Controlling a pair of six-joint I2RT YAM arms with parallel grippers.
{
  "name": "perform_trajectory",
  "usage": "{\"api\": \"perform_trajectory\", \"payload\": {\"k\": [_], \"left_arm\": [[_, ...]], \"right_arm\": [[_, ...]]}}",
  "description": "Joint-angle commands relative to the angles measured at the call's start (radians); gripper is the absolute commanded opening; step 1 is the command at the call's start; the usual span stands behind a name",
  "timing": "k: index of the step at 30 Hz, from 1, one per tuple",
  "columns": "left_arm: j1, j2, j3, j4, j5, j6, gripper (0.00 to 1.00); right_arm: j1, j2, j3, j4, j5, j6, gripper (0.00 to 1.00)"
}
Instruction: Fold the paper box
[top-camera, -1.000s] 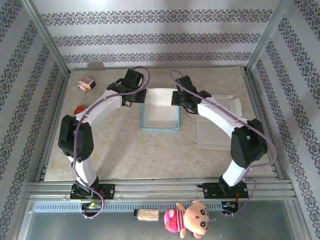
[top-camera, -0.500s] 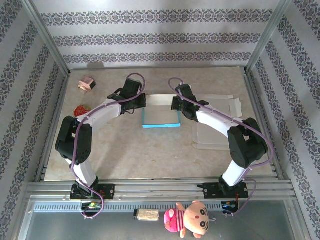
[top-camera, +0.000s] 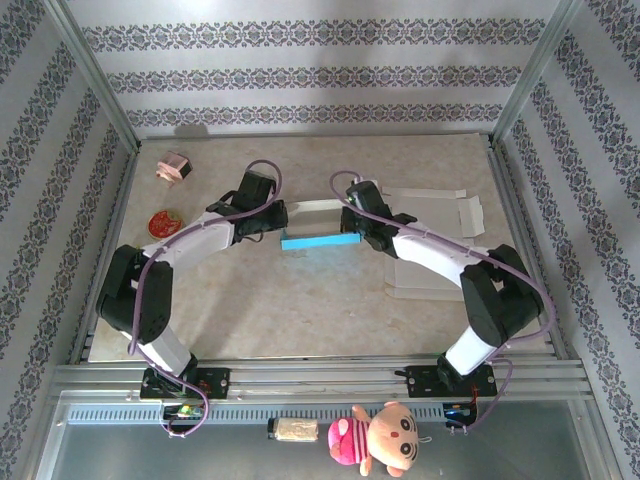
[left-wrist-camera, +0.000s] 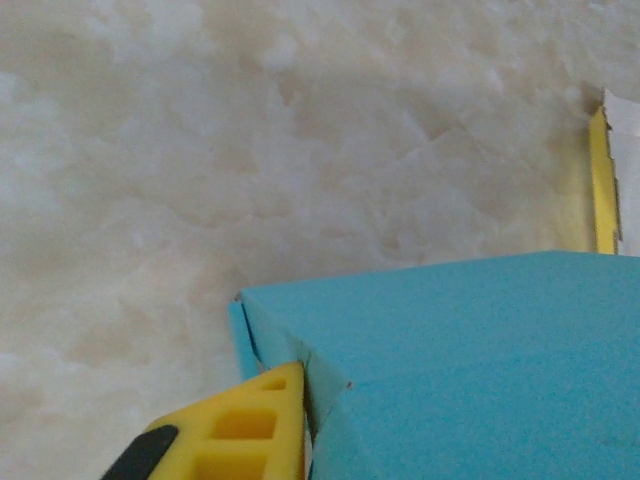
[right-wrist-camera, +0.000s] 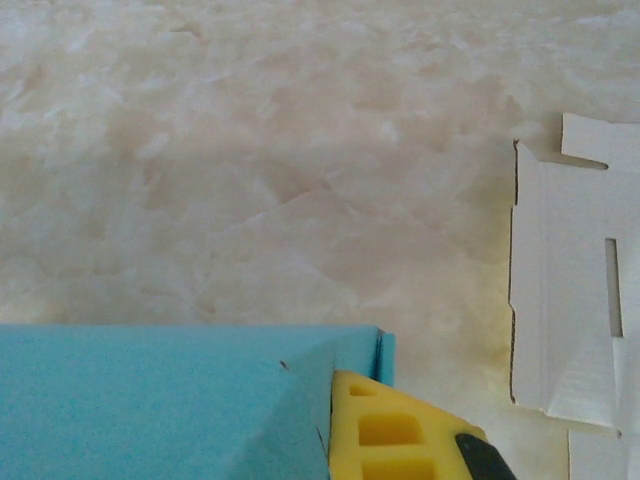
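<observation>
Blue paper box (top-camera: 320, 240) — spanning between left hand (top-camera: 279, 222) and right hand (top-camera: 351, 223).

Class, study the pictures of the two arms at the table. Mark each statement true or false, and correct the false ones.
1. The box shows a blue side. True.
2. The left gripper and the right gripper stand at opposite ends of the box. True.
3. The plush toy lies on the table beside the box. False: it lies off the table, in front of the arms' bases.
4. The flat white cardboard lies left of the box. False: it lies to the right of it.
</observation>
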Motion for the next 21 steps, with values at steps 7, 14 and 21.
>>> {"api": "perform_trajectory", "payload": {"k": [7,14,21], "left_arm": [[-0.036,-0.082,-0.089,0.051,0.084,-0.039,0.24],[-0.076,-0.133,-0.164,0.084,0.048,-0.069,0.38],[-0.112,-0.169,-0.200,0.085,0.008,-0.078,0.41]], "right_arm": [[0.031,-0.122,-0.083,0.036,-0.008,-0.006,0.17],[0.048,-0.192,-0.154,0.017,-0.012,0.014,0.31],[0.059,-0.235,-0.204,-0.010,-0.021,0.028,0.40]]}}
